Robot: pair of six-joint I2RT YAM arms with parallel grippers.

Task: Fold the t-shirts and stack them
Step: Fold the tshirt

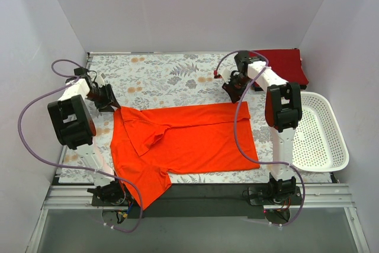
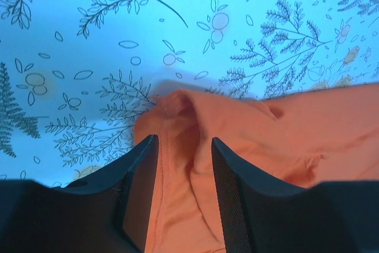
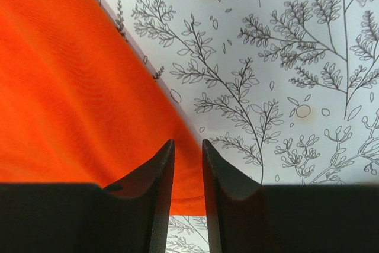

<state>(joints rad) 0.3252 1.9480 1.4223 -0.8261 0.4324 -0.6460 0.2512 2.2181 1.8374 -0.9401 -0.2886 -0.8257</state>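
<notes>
From above, the orange-red t-shirt (image 1: 189, 140) is lying spread across the middle of the floral cloth (image 1: 160, 75), its far edge doubled over toward the near side and one sleeve drooping off the near edge of the table by the left arm's base. The left gripper (image 1: 112, 106) is sitting low at the shirt's far left corner, and the right gripper (image 1: 235, 95) is sitting at its far right corner. A crimson t-shirt (image 1: 284, 66) is resting as a flat folded block in the far right corner, just beyond the right arm, and a white basket (image 1: 340, 146) is standing at the right side of the table, beside the orange-red shirt but apart from it. In the left wrist view, the left gripper (image 2: 185, 141) is hanging part open over a bunched ridge of the orange-red t-shirt (image 2: 284, 128): the fabric is showing in the gap between the two dark fingers (image 2: 139, 176), with the floral cloth (image 2: 118, 28) stretching beyond. In the right wrist view, the right gripper (image 3: 188, 143) is part open over the shirt's edge, orange fabric and some floral cloth showing in the narrow gap between its jaws, while the orange-red t-shirt (image 3: 65, 99) is covering the left of the view and the floral cloth (image 3: 284, 57) is showing on the right.
</notes>
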